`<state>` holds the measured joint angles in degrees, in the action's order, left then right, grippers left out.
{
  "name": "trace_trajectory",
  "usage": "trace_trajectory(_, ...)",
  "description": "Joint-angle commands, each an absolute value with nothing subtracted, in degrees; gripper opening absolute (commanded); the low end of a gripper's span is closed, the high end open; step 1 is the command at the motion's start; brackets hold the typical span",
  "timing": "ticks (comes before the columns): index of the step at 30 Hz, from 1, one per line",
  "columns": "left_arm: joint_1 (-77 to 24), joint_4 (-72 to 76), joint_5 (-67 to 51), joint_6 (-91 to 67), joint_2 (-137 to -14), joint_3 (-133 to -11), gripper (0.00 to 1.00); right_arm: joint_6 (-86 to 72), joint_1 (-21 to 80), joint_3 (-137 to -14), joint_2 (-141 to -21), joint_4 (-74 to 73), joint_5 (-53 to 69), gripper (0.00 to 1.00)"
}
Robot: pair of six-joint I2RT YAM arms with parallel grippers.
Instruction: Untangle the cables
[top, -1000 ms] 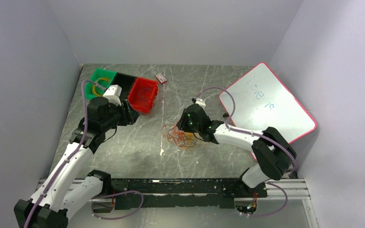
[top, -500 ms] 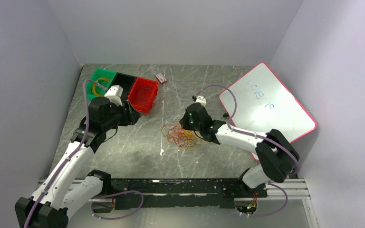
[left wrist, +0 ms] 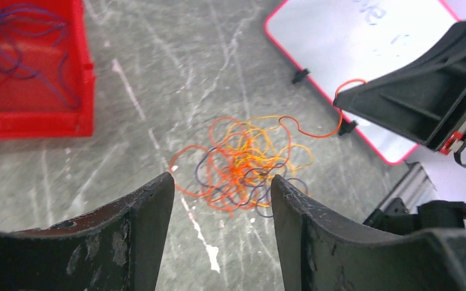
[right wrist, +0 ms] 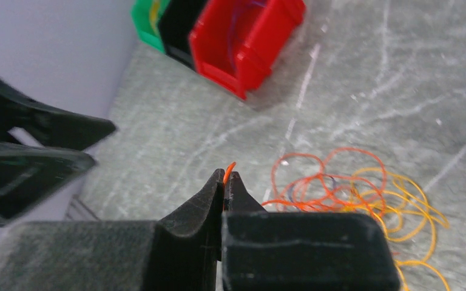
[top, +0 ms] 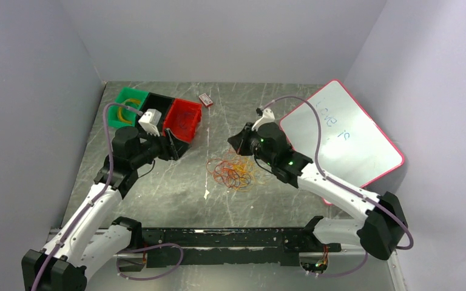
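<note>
Step in hand, as I read it: extraction of a single strand from the heap.

- Right pincer (right wrist: 226,182): clamped tight on one orange cable (right wrist: 229,171), with the tip poking out between the fingers. In the left wrist view that strand runs slack from the heap up to the pincer, so it isn't free yet.
- The cables (top: 233,173): a knotted heap of orange, yellow and dark loops, lying mid-tabletop (top: 158,188). The right pincer hangs at about 1 o'clock of it.
- Left pincer (top: 173,145): spread wide and holding nothing. It is raised at 9 o'clock of the heap, just beside the red bin (top: 182,118).
- Bins sit at 10 o'clock of the heap in a row: green bin (top: 124,97), black bin (top: 158,103), then red. Red already holds dark loops and green holds a yellow one. The whiteboard (top: 346,130) is at 2 o'clock.

Next move, my call: pull the strand up and away until it clears the heap. If the heap drags along, bring the left pincer down to pin it. Which bin takes orange, I can't tell.
</note>
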<state>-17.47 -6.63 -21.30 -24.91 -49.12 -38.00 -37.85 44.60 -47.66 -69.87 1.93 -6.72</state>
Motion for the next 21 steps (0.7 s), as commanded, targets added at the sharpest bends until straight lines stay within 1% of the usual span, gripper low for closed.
trace_trajectory(1, -18.54, 4.42, -28.86, -26.41, -47.56, -37.03, 0.65, -39.41, 44.74, -52.53, -66.04, 0.98, -3.97, 0.0)
trace_trajectory(6, -22.24, 11.05, -29.26, -26.2, -48.57, -37.74, 0.67, -42.46, 44.74, -56.9, -65.0, 1.78, -3.95, 0.0)
trace_trajectory(13, -28.0, 17.44, -24.74, -23.74, -51.5, -40.07, 0.67, -44.64, 44.74, -62.78, -65.22, 3.34, -2.6, 0.0)
trace_trajectory(21, -33.44, 24.16, -23.45, -22.89, -59.75, -42.33, 0.68, -46.28, 44.74, -65.92, -64.49, 3.94, -1.65, 0.0)
